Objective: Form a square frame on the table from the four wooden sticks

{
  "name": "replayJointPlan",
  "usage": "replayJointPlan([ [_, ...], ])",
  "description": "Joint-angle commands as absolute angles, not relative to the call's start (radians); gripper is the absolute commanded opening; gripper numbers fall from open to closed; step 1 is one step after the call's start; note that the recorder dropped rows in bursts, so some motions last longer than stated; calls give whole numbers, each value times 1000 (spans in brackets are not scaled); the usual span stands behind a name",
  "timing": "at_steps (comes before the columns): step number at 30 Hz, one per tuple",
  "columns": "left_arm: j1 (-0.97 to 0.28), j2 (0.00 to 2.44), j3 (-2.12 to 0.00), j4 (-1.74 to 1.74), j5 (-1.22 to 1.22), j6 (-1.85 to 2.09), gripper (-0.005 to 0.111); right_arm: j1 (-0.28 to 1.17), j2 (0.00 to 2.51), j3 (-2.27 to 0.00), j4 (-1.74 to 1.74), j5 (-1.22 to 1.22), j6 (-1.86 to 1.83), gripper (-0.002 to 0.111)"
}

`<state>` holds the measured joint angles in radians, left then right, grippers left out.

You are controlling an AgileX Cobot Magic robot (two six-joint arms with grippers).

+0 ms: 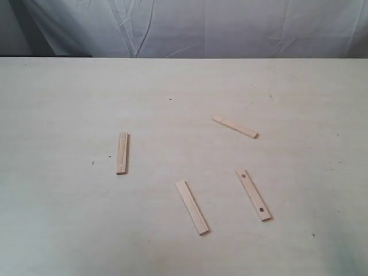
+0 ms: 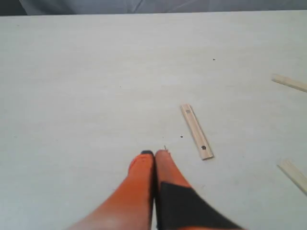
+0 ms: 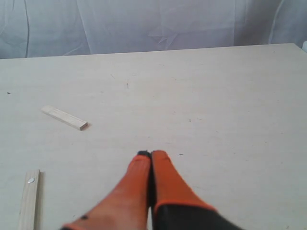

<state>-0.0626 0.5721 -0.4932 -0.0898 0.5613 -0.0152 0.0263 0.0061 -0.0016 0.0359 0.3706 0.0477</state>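
Several pale wooden sticks lie scattered and apart on the cream table (image 1: 69,103). One stick (image 1: 122,153) lies at the left, one (image 1: 234,127) at the upper right, one plain stick (image 1: 192,207) near the front middle, and one with two dark holes (image 1: 253,194) to its right. No square frame is formed. In the left wrist view my left gripper (image 2: 154,154) is shut and empty, a little short of the holed left stick (image 2: 196,131). In the right wrist view my right gripper (image 3: 151,154) is shut and empty, with two sticks (image 3: 64,117) (image 3: 29,199) off to one side. Neither gripper shows in the exterior view.
A wrinkled white cloth (image 1: 195,26) hangs behind the table's far edge. A few tiny dark specks (image 1: 92,163) mark the surface. Parts of two more sticks (image 2: 289,82) (image 2: 293,174) show at the border of the left wrist view.
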Motion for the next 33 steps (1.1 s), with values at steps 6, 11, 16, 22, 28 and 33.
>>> replayJointPlan([
  [6, -61, 769, -551, -296, 626, -25, 0, 21, 0, 0, 39, 357, 46, 0],
  [11, -73, 954, -655, -329, 688, 0, 0, 21, 0, 0, 39, 357, 46, 0],
  [16, -238, 1133, -716, -332, 673, 19, 0, 21, 0, 0, 39, 357, 46, 0],
  [22, -479, 1359, -775, -231, 547, -221, 0, 21, 0, 0, 33, 357, 46, 0],
  [28, -676, 1576, -947, -79, 570, -498, 0, 21, 0, 0, 33, 357, 46, 0],
  [33, -786, 1730, -1134, 87, 708, -787, 0, 21, 0, 0, 33, 357, 46, 0],
])
